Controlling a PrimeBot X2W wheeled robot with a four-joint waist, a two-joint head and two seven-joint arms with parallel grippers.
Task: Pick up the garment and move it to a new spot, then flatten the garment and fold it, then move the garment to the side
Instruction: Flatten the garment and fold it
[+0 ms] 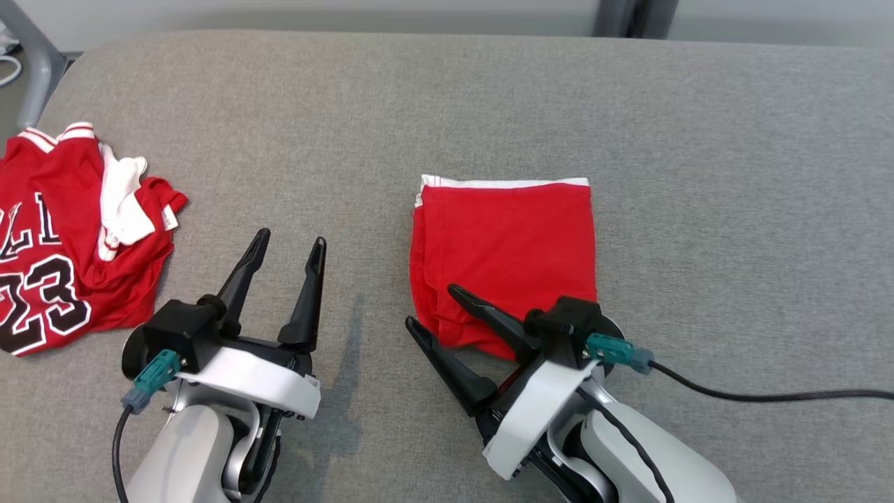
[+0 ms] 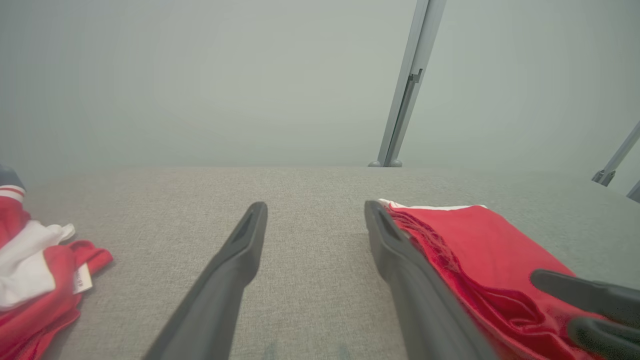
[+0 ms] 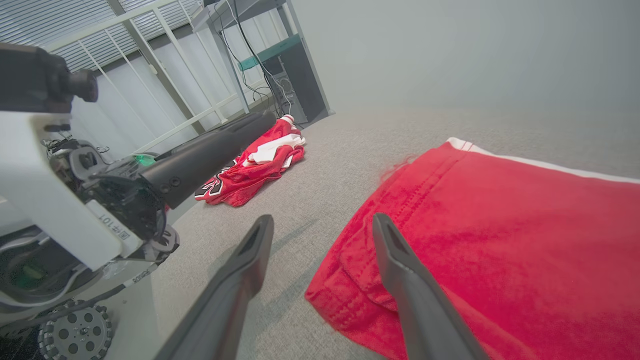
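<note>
head view: the garment (image 1: 506,258) lies near the middle of the bench (image 1: 447,105), folded into a roughly square red packet. it is soft knit cloth with a narrow white band along its far edge. its near left corner is rumpled, the layered edges bunched and uneven, and the right wrist view shows a stitched hem there. the bench top is covered in grey woven fabric with a fine, even grain.

my right gripper (image 1: 432,304) comes in from the lower right, tilted toward my left, with its two long, dark, tapering fingers spread apart and holding nothing. one finger (image 3: 400,270) sits over that rumpled corner, the other over bare bench just beside it. i cannot tell whether either one touches the cloth. a black cable (image 1: 768,397) trails off to the right from a teal plug on that wrist.

my left gripper (image 1: 291,239) points away from me, low over bare bench, its fingers also wide apart and empty. it sits between the garment and a crumpled red jersey (image 1: 63,244) with white trim and black numerals at the left edge, well apart from the garment.
</note>
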